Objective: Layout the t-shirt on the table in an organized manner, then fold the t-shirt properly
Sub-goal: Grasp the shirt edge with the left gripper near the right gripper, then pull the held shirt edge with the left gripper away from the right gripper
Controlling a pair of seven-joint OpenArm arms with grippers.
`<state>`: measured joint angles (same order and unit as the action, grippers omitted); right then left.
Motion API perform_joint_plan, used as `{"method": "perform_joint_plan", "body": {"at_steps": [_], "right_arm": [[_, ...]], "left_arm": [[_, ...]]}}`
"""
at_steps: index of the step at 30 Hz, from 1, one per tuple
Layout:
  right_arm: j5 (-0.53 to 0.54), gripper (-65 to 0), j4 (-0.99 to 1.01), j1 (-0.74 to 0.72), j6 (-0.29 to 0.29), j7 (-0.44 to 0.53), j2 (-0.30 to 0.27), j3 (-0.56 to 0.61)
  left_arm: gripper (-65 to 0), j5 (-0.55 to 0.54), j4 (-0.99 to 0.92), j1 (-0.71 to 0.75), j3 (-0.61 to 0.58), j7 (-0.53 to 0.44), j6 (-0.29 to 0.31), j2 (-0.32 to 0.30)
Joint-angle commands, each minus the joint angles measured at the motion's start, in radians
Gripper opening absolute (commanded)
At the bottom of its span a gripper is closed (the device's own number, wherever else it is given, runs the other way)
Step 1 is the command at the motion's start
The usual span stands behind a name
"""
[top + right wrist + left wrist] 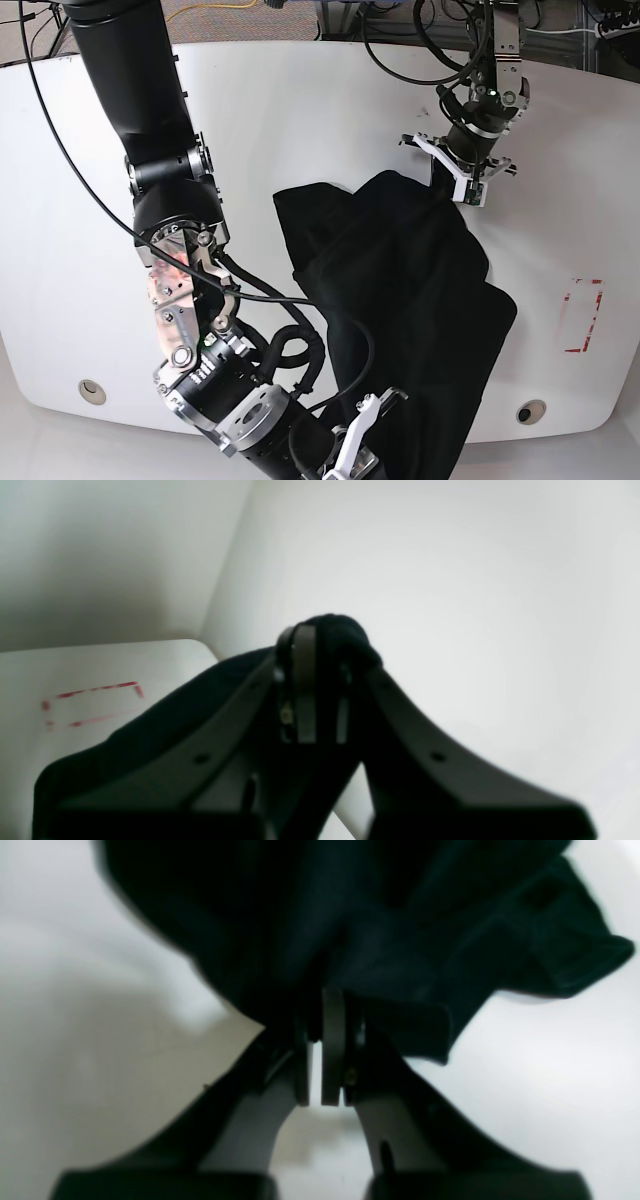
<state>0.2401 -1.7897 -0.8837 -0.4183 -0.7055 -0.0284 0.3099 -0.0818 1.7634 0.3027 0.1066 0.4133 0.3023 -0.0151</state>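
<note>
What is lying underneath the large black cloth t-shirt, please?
The black cloth t-shirt lies on the glossy white table. Whatever else may sit beneath it is covered.

rumpled black t-shirt (400, 290) spread across glossy white table (300, 110)

The left gripper (320, 1045) has its jaws pinched on a fold of the t-shirt (380, 930), its arm reaching in from the table's (300, 110) far edge. The right gripper (320, 680) is clamped on the cloth too, its thick arm stretching down toward the near edge.
</note>
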Motion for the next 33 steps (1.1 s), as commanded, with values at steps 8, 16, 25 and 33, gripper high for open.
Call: {"method": "perform_joint_plan", "body": {"at_steps": [8, 16, 25, 33], "right_arm": [[0.008, -65.0, -0.017, -0.039, 0.009, 0.039, -0.044, -0.061], [0.015, -65.0, -0.022, -0.021, 0.009, 0.039, -0.114, -0.122], [0.015, -65.0, -0.022, -0.001, 0.009, 0.039, -0.212, -0.18], [0.012, -65.0, 0.047, -0.01, 0.009, 0.039, -0.252, -0.229]], "left_arm": [[-65.0, -0.006, 0.169, -0.017, 0.138, 0.072, 0.062, -0.003], [-65.0, -0.006, 0.237, -0.095, 0.232, 0.16, 0.114, -0.007], [-65.0, -0.008, 0.25, -0.245, 0.316, 0.235, 0.13, -0.027], [-65.0, -0.008, 0.25, -0.405, 0.322, 0.258, 0.136, -0.075]]}}
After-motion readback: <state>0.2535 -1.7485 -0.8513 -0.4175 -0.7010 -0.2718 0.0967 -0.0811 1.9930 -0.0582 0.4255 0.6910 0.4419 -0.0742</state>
